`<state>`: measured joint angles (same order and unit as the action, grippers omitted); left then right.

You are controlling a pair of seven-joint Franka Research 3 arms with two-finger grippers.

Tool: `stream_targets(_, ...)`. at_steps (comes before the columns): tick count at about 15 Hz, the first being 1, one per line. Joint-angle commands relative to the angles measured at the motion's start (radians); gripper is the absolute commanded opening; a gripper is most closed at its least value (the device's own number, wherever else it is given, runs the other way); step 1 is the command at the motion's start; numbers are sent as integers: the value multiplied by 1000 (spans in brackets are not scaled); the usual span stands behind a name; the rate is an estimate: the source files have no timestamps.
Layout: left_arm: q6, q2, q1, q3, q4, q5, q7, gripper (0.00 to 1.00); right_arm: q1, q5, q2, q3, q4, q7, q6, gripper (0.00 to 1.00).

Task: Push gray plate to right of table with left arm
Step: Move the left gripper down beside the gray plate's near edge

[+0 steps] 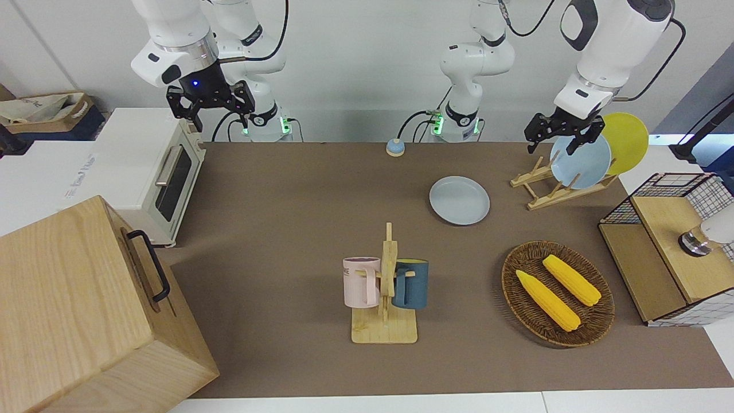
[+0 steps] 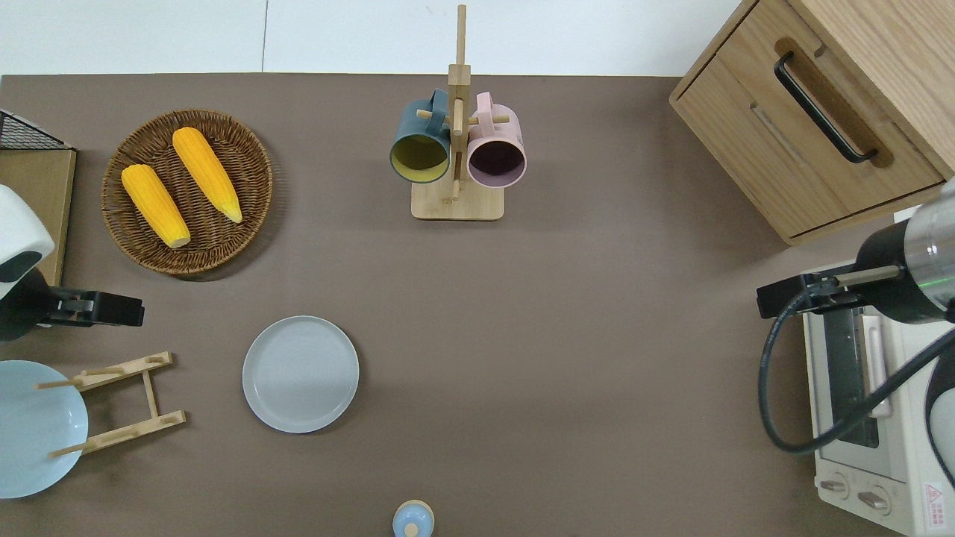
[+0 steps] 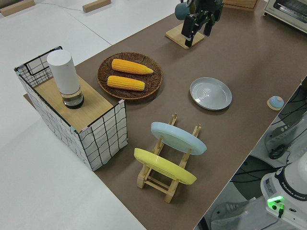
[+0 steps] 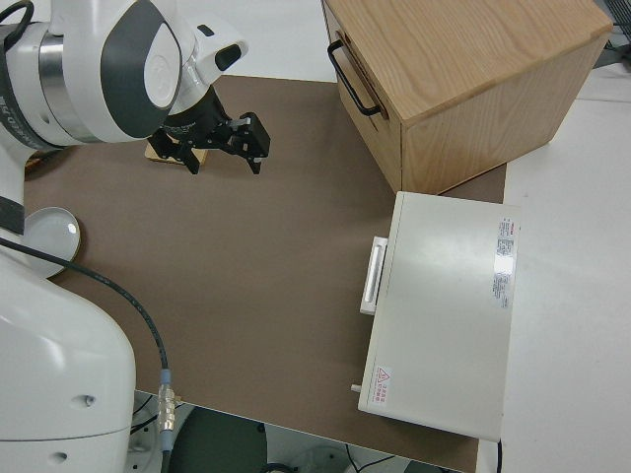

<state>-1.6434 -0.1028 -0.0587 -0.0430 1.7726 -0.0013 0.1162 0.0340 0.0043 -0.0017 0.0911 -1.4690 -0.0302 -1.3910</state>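
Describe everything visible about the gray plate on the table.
The gray plate is round, shallow and pale gray with a faint bluish tint, a plain raised rim and a smooth, glossy-looking surface. It is empty and lies flat on the brown table, right side up. It sits toward the left arm's end, beside the wooden plate rack and nearer to the robots than the wicker basket of corn. Nothing touches it but the tabletop; no gripper is on it.

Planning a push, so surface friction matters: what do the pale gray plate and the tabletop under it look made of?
The round pale gray plate looks like smooth glazed ceramic or melamine, with a soft sheen and faint rings. The brown table top looks matte, like felt or fiberboard, without glare.
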Motion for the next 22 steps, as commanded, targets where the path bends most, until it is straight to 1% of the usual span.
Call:
stream_targets(1, 28, 6, 8, 2, -19, -17, -20, 991, -11, 8, -8, 6, 1, 1, 12, 983)
stream_targets(5, 31, 5, 8, 3, -18, -19, -18, 991, -11, 8, -8, 4, 1, 1, 12, 983)
stream_targets(8, 62, 3, 10, 3, -16, -19, -20, 991, -11, 8, -8, 6, 1, 3, 12, 983)
stream_targets(12, 74, 3, 5, 5, -7, -40, -20, 993, -11, 8, -8, 6, -1, 3, 12, 983)
stream_targets(20, 71, -6, -3, 8, 51, -42, -20, 993, -11, 8, -8, 6, 1, 3, 12, 983)
stream_targets(22, 41, -30, -1, 8, 102, -42, -20, 993, -11, 10, -8, 6, 1, 3, 12, 983)
